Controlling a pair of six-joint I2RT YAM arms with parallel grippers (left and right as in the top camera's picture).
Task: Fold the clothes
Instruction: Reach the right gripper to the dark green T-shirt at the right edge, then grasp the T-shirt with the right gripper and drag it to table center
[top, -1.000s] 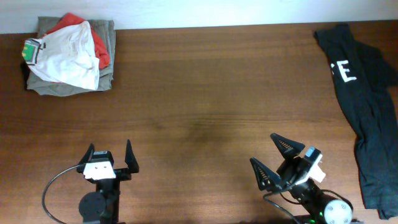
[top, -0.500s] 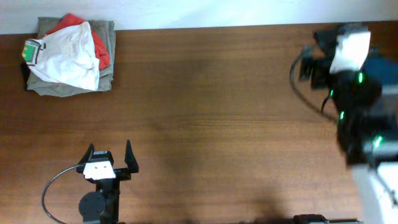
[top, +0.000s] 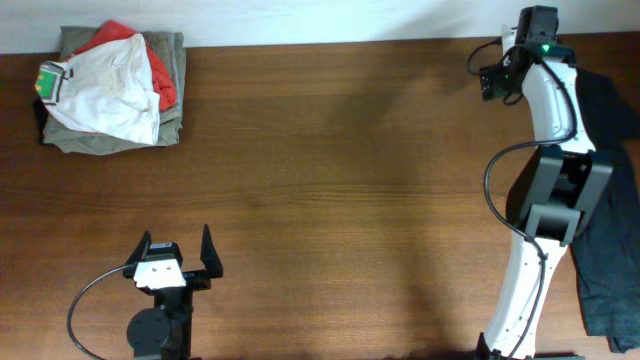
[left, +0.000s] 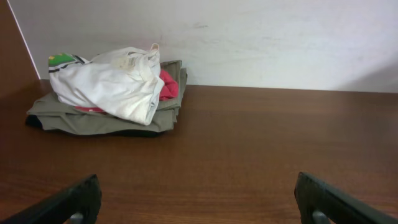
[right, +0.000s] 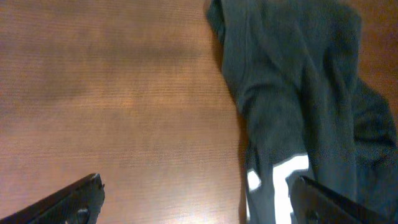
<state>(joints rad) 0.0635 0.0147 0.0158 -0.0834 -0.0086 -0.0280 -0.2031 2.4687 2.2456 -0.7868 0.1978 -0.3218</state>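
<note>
As the right claw (right: 196, 182) gapes, the black shirt (right: 292, 93) seemingly lies beneath.

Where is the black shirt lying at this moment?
In the overhead view the black shirt stretches along the right edge of the table, partly hidden under the right arm. The right wrist view shows it below the camera.

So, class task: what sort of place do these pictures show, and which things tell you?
Likely a robot test bench: wooden table, plain white wall, left gripper and right gripper, black shirt awaiting folding.
</note>
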